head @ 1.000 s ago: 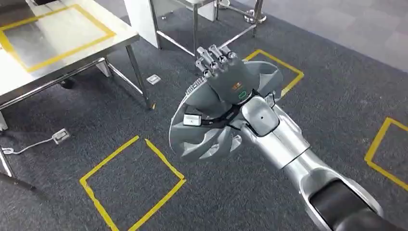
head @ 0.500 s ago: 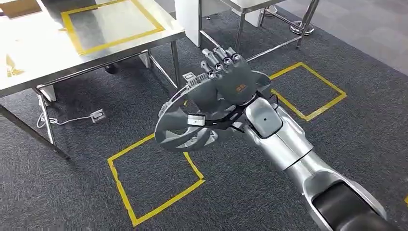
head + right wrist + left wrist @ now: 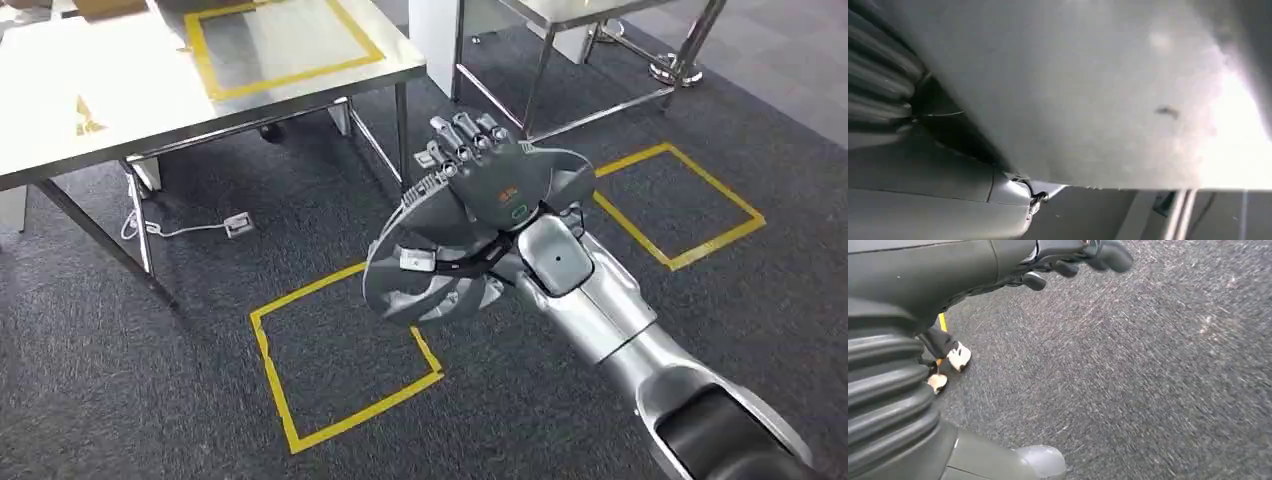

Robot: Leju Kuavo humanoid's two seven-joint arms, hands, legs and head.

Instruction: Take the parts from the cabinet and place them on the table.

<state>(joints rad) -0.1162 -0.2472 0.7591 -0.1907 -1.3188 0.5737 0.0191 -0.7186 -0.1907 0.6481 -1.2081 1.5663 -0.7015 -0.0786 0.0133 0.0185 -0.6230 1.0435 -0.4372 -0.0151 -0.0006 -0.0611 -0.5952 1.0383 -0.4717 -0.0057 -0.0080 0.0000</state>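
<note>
Where the grey carpet (image 3: 600, 400) lies under the robot, yellow tape squares (image 3: 340, 365) are marked on it, and a steel bench (image 3: 120, 100) stands beyond the nearest square, its top also marked with a yellow rectangle. A small white box on a cable (image 3: 237, 225) lies on the carpet by the bench legs, and a second steel frame (image 3: 560, 60) stands just beside the bench. The part (image 3: 440, 270), a round grey fan-like disc, is held up in the air over the carpet, short of the bench's near corner, with open floor between the two. The right hand (image 3: 495, 180) is laid over the part's upper face, its fingers (image 3: 462, 135) curled over the far rim, so the part is gripped. The left hand (image 3: 1068, 262) hangs over the carpet; its fingers are bent with nothing in them.
</note>
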